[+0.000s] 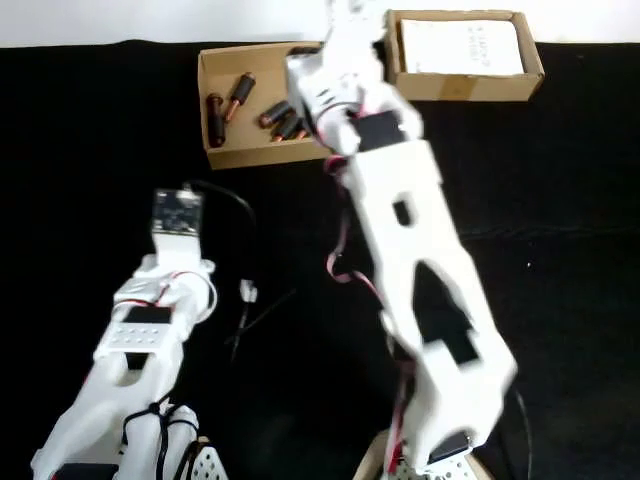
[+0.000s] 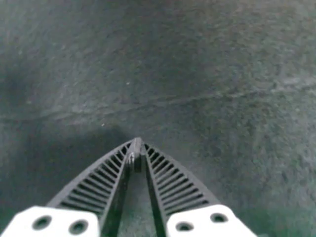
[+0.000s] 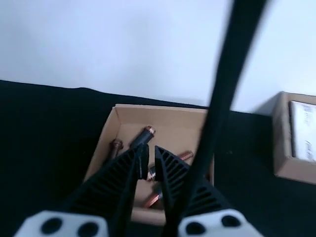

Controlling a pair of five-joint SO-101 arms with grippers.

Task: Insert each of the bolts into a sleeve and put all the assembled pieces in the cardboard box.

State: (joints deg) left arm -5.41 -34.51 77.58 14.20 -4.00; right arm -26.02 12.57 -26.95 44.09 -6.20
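Nearest to us the left arm (image 1: 150, 320) lies low over the black cloth (image 2: 197, 74) that covers the table, and the left gripper (image 2: 136, 148) hangs just above that cloth with its ribbed fingers pressed together at the tips and nothing between them. Beside it the right arm (image 1: 420, 260) stretches away from its base toward the far side of the table. In its wrist view a black cable (image 3: 222, 98) crosses in front of the right gripper (image 3: 149, 150), whose fingers stand apart by a narrow slit only; we see nothing gripped in it, and it hangs above the near edge of the cardboard box (image 1: 215, 65). Inside that open box lie several assembled pieces (image 1: 238, 95), dark sleeves with copper-coloured bolt ends, scattered loosely on the floor of the box, some of them touching. Farther off and to one side, apart from the first, a second box (image 1: 465, 88) holds a white sheet (image 1: 462, 45), and behind both boxes we see a white wall (image 3: 123, 44)
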